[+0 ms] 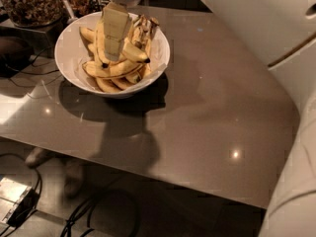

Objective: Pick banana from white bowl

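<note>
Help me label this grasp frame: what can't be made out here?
- Tool, hanging over the bowl, camera view: its own body hides whether it touches the curved banana below.
- Other bananas behind the tool: partly covered by it.
- Jar, top left: cut off by the top edge, dark contents unclear.

A glass jar (30, 4) of brown bits stands far left. Black cables (94, 214) lie on the floor before the grey table (212, 107). The gripper (113, 46) hangs right of the jar.
</note>
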Controlling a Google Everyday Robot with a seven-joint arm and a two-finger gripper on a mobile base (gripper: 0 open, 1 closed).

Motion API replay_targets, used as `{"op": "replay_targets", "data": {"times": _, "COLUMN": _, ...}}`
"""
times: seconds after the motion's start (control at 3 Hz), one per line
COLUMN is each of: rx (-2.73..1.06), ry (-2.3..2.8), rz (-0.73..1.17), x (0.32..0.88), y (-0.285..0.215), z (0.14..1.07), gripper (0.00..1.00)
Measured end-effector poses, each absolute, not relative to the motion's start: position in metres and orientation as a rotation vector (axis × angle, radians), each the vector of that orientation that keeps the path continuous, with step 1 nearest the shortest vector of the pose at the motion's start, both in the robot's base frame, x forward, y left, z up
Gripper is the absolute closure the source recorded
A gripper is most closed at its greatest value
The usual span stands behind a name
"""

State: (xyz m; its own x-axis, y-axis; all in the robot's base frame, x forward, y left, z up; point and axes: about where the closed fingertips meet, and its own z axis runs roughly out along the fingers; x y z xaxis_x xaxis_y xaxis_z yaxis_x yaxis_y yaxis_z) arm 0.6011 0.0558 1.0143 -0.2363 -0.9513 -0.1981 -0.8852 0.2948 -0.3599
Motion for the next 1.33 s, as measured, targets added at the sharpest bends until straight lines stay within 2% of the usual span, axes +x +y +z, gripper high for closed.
{"op": "replay_targets", "data": {"times": 0.33, "rx": -1.58, "ry": 2.237, "rz": -0.216, "x": 0.611, "y": 0.059, "z": 1.012, "gripper": 0.0}}
{"op": "replay_targets", "data": {"times": 0.67, "rx": -1.519, "ry": 2.294, "rz": -0.173, "x": 0.624, "y": 0.06, "z": 1.005, "gripper": 0.17}}
{"op": "replay_targets", "data": {"times": 1.0, "rx": -1.486, "ry": 2.33, "rz": -0.139, "x": 0.632, "y": 0.06, "z": 1.0, "gripper": 0.23}}
{"op": "replay_targets", "data": {"times": 1.33, "rx": -1.477, "ry": 2.362, "rz": -0.106, "x": 0.636, "y": 0.062, "z": 0.993, "gripper": 0.24}}
